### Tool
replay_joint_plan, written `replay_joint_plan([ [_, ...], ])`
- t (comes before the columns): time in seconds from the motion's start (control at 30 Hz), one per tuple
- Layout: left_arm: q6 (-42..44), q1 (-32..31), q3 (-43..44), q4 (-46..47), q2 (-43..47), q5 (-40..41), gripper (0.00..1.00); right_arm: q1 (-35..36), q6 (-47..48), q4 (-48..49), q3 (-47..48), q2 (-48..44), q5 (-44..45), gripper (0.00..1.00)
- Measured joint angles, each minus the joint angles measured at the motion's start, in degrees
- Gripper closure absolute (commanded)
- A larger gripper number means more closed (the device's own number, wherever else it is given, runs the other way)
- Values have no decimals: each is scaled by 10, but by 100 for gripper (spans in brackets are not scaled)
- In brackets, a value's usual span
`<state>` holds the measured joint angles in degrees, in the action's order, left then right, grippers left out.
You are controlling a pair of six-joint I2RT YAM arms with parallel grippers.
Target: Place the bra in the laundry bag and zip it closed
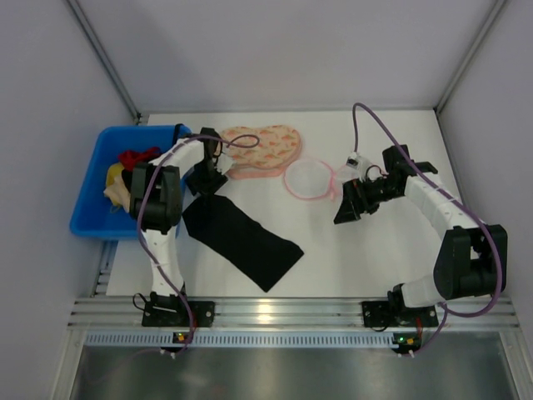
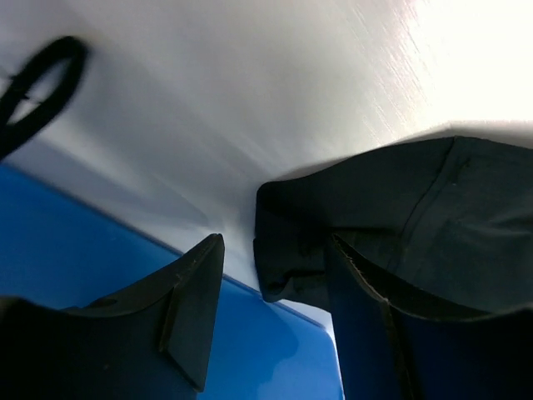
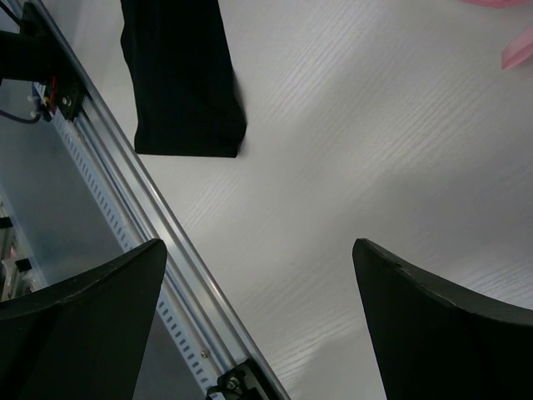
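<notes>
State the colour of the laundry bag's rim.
Pink; the laundry bag shows best from the top external view.

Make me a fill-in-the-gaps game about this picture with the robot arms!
The bra is ____ in colour.
The round laundry bag has a ____ rim.
The plastic bin is ____.
Missing words: black, pink, blue.

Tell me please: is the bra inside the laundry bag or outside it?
Outside. The black bra lies spread flat on the white table, apart from the round mesh laundry bag, with bare table between them.
</notes>
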<state>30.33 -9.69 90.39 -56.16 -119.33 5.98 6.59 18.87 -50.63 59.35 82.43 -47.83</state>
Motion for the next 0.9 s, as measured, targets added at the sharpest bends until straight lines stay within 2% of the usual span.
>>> replay_joint_plan([
  [0.07, 2, 0, -1, -5, -11, -4, 45, 0, 0, 0, 0, 0, 0, 5],
  [0.17, 5, 0, -1, -10, -12, -11, 53, 0, 0, 0, 0, 0, 0, 5],
  [0.2, 6, 0, -1, -11, -12, -16, 65, 0, 0, 0, 0, 0, 1, 5],
  [0.3, 5, -3, -2, -20, -12, -41, 80, 0, 0, -1, 0, 0, 2, 6],
  [0.33, 6, -4, -3, -22, -12, -47, 88, 0, 0, 0, 0, 0, 2, 6],
  [0.43, -2, -12, -8, -24, -7, -63, 100, 0, 0, -1, 0, 0, 2, 7],
  [0.7, -54, -63, -7, -31, 26, -113, 100, 0, 0, -4, 0, -7, 2, 7],
  [0.8, -64, -67, 60, -47, 48, -98, 100, 0, 0, -5, 0, -17, 2, 7],
  [0.9, -68, -63, 186, -54, 66, -67, 100, 0, 0, -10, 4, -19, 2, 7],
])
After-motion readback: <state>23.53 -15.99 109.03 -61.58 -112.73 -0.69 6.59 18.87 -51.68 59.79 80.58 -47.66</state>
